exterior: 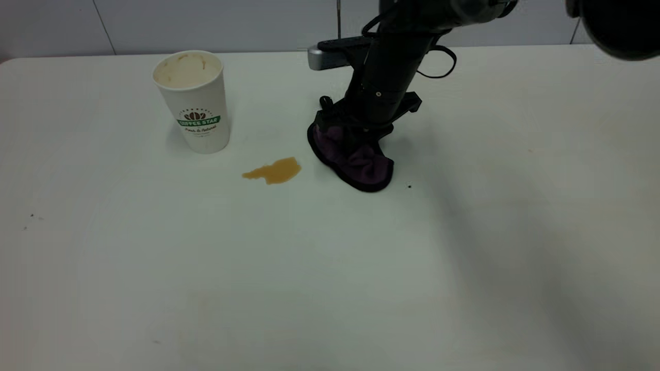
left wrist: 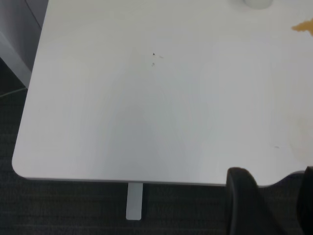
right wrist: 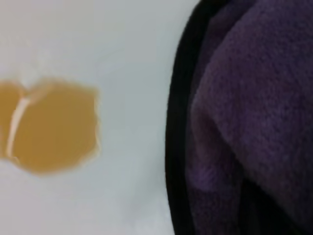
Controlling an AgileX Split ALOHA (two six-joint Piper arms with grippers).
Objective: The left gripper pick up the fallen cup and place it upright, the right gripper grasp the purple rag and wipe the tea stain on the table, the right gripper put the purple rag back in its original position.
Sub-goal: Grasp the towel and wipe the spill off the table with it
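The white paper cup [exterior: 195, 100] with the green "COFFEE STAR" band stands upright at the back left of the table [exterior: 154, 268]. The amber tea stain [exterior: 273, 171] lies right of the cup; it also shows in the right wrist view [right wrist: 51, 127] and at the edge of the left wrist view [left wrist: 304, 26]. My right gripper [exterior: 356, 131] is down on the bunched purple rag [exterior: 358, 159], shut on it, just right of the stain. The rag fills the right half of the right wrist view [right wrist: 249, 112]. My left gripper [left wrist: 274, 210] is open and empty, off the table's near corner, out of the exterior view.
A grey panelled wall [exterior: 232, 23] runs behind the table. Tiny dark specks [exterior: 409, 186] lie by the rag and at the left [exterior: 32, 216]. The table's rounded corner [left wrist: 19, 166] and a leg [left wrist: 134, 200] show in the left wrist view.
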